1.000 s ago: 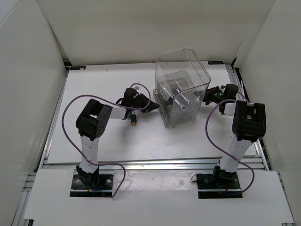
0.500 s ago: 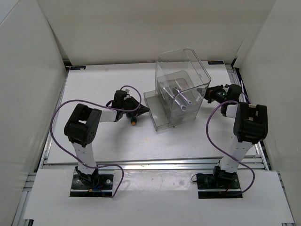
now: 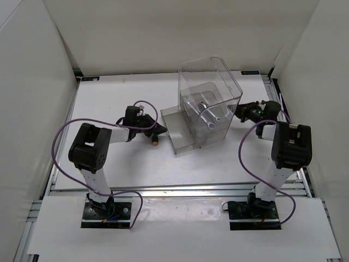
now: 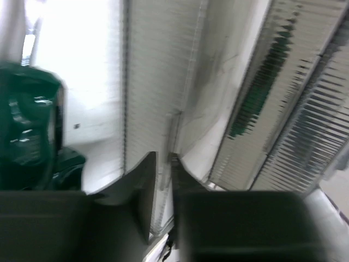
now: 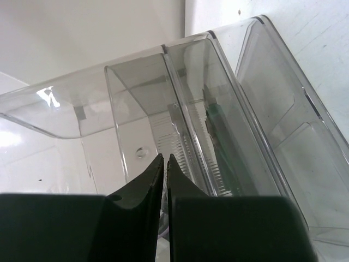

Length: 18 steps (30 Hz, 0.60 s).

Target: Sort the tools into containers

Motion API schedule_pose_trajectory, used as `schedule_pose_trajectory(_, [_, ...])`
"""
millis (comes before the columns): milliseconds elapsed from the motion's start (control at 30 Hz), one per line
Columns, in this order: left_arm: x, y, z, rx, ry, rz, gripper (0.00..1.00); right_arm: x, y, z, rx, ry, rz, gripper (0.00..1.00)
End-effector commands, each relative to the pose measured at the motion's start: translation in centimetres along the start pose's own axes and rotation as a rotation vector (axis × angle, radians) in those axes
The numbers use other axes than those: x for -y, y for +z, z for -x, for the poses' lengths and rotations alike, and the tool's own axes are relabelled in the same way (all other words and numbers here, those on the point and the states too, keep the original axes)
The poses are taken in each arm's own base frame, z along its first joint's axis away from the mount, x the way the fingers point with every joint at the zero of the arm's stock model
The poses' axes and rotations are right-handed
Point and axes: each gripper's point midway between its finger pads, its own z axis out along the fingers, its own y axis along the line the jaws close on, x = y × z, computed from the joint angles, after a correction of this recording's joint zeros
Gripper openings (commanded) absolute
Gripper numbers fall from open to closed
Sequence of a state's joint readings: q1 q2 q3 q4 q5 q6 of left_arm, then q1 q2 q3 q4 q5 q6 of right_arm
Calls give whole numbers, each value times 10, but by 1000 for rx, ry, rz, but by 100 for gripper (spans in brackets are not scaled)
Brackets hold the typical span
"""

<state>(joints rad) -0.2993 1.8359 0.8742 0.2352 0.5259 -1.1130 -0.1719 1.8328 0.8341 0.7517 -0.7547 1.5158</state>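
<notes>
The clear plastic bin (image 3: pixel 210 76) stands at the table's middle right, its lowest drawer (image 3: pixel 180 131) drawn out to the left. My left gripper (image 3: pixel 161 129) (image 4: pixel 163 158) is shut on the drawer's thin ribbed front wall. Two silver wrenches (image 3: pixel 210 112) lie in an upper compartment. A dark green shape shows through the bin's walls in the right wrist view. A stubby screwdriver (image 3: pixel 155 141) with an orange end lies on the table just below the left gripper; a blurred green handle (image 4: pixel 27 128) fills the left wrist view's left side. My right gripper (image 3: pixel 243 112) (image 5: pixel 164 157) is shut, its tips at the bin's right side.
White walls enclose the table on three sides. An aluminium rail (image 3: pixel 180 188) runs along the near edge in front of both arm bases. The left arm's purple cable (image 3: pixel 60 147) loops out to the left, the right arm's cable (image 3: pixel 242 158) hangs between bin and base.
My left gripper has moved left and the drawer has slid out of the bin with it. The bin has shifted slightly left. The right gripper has stayed at the bin's right side.
</notes>
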Motion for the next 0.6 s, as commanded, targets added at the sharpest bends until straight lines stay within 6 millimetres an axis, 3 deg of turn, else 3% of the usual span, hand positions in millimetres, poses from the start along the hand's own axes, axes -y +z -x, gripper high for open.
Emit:
schedule_pose_trajectory(0, [-22,-9,0,-15,-4,107,31,-20,-6,-3,8,-61,55,9])
schedule_pose_trajectory(167, [-9,-15,19,39,52,141,60,-20,-7,-4,3,-63,54,9])
schedule_pose_trajectory(267, [18,-24,39,90,105,119,72,-19,-7,-6,-5,-61,52,9])
schedule_pose_trajectory(333, [40,-33,55,134,148,96,77,-16,-8,-7,-3,-57,48,9])
schedule_pose_trajectory(467, [60,-64,88,271,245,145,82,-15,-10,-10,-3,-57,48,9])
schedule_pose_trajectory(567, [45,-77,96,312,293,260,87,-13,-13,-13,-7,-50,45,9])
